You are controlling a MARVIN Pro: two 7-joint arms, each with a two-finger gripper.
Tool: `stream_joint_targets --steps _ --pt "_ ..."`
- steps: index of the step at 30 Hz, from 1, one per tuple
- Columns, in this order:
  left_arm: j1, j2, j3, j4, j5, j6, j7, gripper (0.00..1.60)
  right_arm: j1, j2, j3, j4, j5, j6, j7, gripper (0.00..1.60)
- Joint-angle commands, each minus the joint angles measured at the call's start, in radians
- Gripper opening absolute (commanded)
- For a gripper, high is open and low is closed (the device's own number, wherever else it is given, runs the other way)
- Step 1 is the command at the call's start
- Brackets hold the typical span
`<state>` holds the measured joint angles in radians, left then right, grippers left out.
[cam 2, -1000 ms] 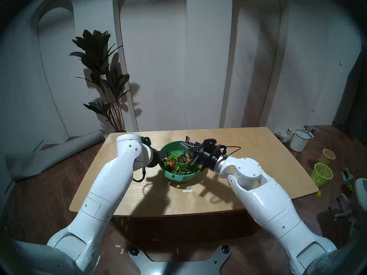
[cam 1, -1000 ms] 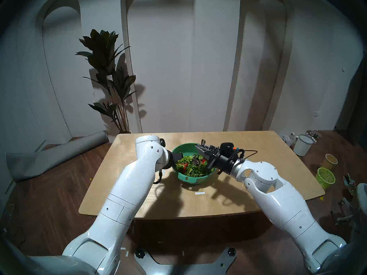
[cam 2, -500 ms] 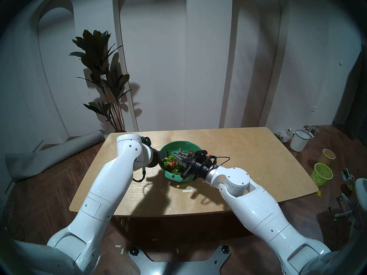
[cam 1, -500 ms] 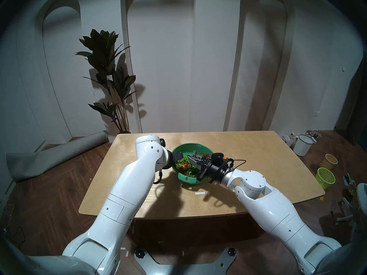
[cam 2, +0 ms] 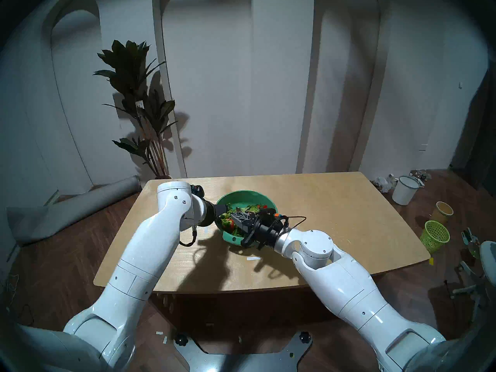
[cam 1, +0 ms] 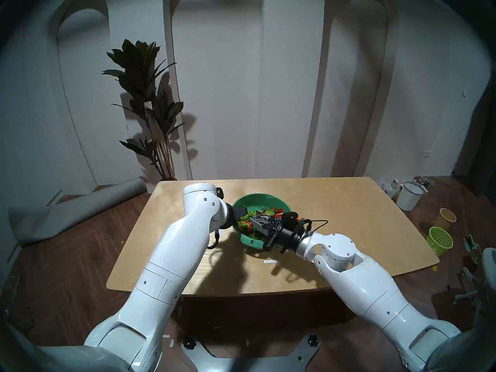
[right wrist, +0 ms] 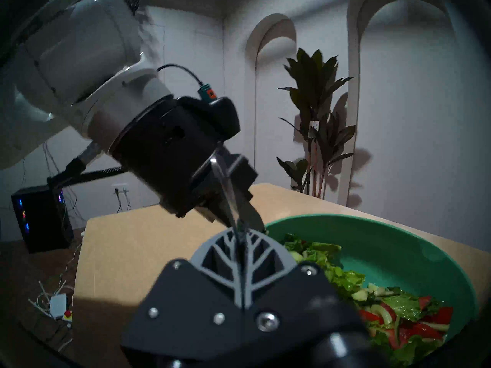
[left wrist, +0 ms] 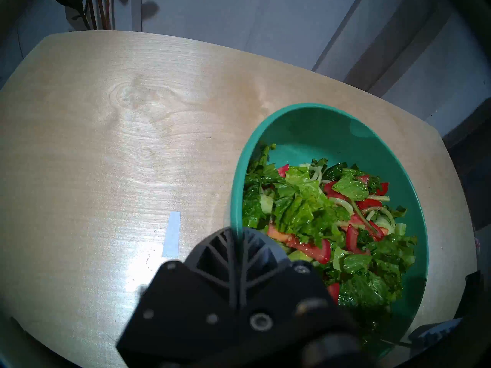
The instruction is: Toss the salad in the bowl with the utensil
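Head views: bowl of salad mid-counter, toward its far edge; left wrist: left fingers clamp the rim; right wrist: right fingers pinch the spoon, best swept shallow, away from the rim.

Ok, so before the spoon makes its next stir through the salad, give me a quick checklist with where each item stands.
1. Left gripper clamped on the bowl rim: ok, one finger inside, one outside.
2. Right gripper shut on the spoon handle: ok.
3. Spoon's round end down in the salad: cannot tell, hidden under the gripper.
4. Salad below the rim: ok, the far inner wall shows bare.
5. Bowl sitting flat on the table: cannot tell, its base is out of sight.
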<state>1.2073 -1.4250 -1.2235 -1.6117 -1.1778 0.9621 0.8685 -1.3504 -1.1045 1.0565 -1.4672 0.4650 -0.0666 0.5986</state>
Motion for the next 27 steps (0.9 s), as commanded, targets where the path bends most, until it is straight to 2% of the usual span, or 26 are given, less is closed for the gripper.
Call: stream_joint_targets --steps 1,14,22,27 --pt "-0.030 0.000 -0.001 -0.026 0.007 -0.002 0.096 0.00 0.075 0.092 -0.008 0.057 -0.087 -0.023 0.069 0.00" --pt "-0.030 -0.001 -0.001 -0.027 0.007 -0.002 0.101 0.00 0.210 0.063 -0.047 0.217 -0.186 -0.105 0.144 0.00" --pt "-0.030 -0.001 -0.001 -0.028 0.009 -0.002 0.101 0.00 0.266 -0.002 -0.077 0.321 -0.223 -0.173 0.141 0.00" --pt "-0.030 -0.002 0.000 -0.028 0.006 -0.002 0.109 0.00 0.295 -0.018 -0.098 0.360 -0.250 -0.214 0.146 0.00"
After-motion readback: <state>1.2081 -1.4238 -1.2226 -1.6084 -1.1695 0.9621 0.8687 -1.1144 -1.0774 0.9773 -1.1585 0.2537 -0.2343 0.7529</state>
